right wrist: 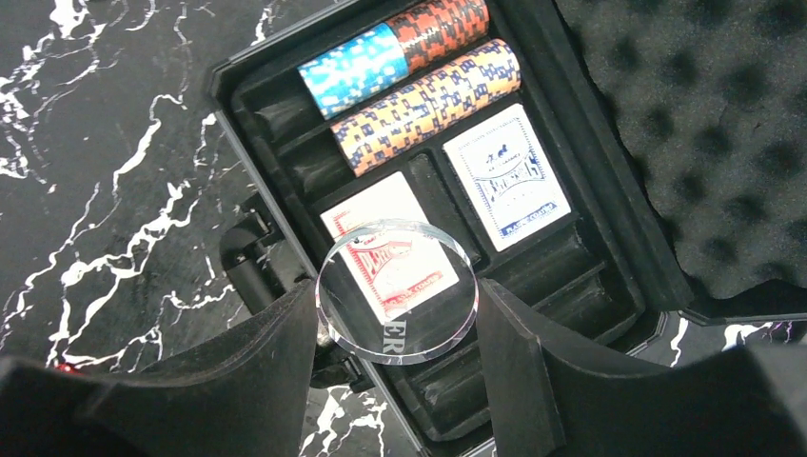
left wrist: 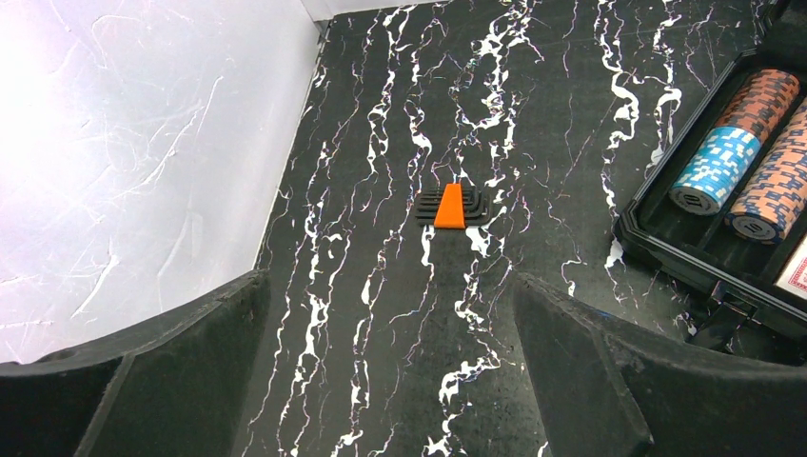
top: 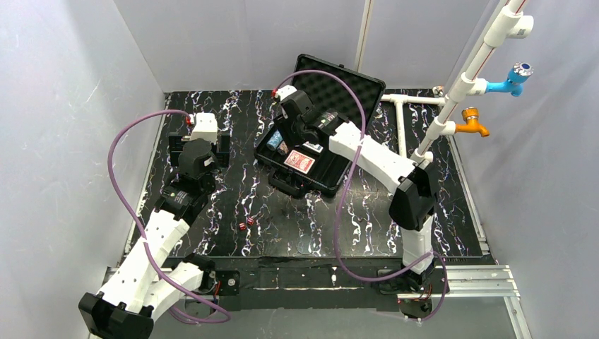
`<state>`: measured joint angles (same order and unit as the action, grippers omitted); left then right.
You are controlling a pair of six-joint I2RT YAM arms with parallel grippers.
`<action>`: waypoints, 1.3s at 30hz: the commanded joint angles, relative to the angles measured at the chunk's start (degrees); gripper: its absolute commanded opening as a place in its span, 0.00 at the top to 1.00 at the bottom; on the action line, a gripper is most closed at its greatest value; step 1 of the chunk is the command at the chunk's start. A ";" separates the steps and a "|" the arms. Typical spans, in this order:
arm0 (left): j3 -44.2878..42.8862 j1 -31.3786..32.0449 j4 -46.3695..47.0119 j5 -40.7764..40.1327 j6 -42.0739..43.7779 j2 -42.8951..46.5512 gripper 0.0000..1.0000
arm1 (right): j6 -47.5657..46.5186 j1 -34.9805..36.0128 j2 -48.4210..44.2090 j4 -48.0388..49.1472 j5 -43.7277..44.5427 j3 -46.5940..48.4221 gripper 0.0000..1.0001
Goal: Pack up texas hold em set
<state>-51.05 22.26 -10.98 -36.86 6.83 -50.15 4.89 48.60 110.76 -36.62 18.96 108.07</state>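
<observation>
Since the left gripper (left wrist: 390, 319) has nothing to carry, its jaws stand spread as wide as they go, low over the marbled table (top: 325, 226) and well to the left of the case. I judge it is kept there to leave the other arm room. Ahead of it lies one orange wedge (left wrist: 449, 206) on a black ribbed base; what it belongs to I cannot tell.

Further right, out on the table and short of the case, sit the red dice (top: 241, 226). I count two, though they are too small in the top view to be sure. They are not yet packed.

The case (right wrist: 623, 205) lies open near the middle of the table, its foam lid (top: 344, 92) tipped back so the tray can be reached from above. Inside are two chip rows, one blue-and-red row (right wrist: 395, 52) and one brown row (right wrist: 428, 105), and two decks, a red-backed deck (right wrist: 373, 205) and a blue-backed deck (right wrist: 506, 176). Several grooves are bare.

Above the red-backed deck the right gripper (right wrist: 397, 319) has its jaws half closed on the rim of one clear disc (right wrist: 397, 292), probably to set it into a free slot.

At the far right stands the pipe frame (top: 463, 81).
</observation>
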 commanded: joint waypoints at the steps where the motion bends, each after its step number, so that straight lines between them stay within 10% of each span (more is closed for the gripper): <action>1: -1.34 0.29 -0.27 -0.29 -0.33 0.31 0.02 | -0.37 -2.34 2.86 -1.48 -1.61 6.57 0.72; 39: -1.34 0.36 -0.44 0.15 0.03 -0.05 0.02 | 3.99 -14.41 25.65 -12.73 -8.73 25.99 0.70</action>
<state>-51.05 22.37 -11.20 -36.80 6.85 -50.28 8.67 34.13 135.94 -50.19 11.16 131.11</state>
